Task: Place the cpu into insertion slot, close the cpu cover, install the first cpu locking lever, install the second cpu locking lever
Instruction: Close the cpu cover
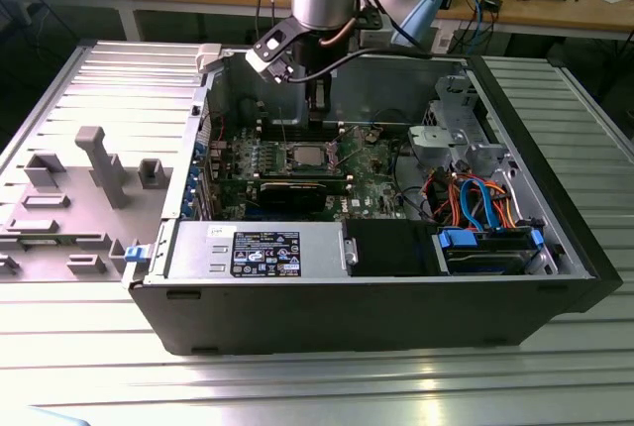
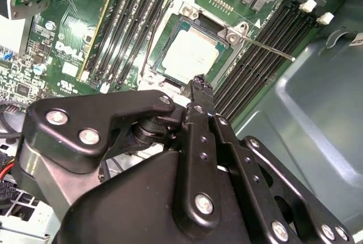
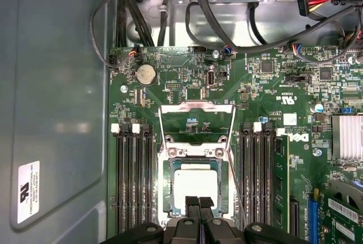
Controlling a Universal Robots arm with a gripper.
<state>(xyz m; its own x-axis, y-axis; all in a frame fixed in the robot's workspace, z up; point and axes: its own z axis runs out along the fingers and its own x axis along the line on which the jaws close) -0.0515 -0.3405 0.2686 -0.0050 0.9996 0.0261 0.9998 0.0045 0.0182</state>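
We see chip (image 3: 195,186) lying flat in socket (image 3: 168,170), silver top up. Cover (image 3: 197,108) swung open, raised off socket's side, not over chip. Gripper (image 3: 198,202) above socket, fingers pressed together, holding nothing; tips not touching chip. Thin lever (image 2: 269,48) unlatched, sticking out from socket corner across memory slots (image 2: 249,79).
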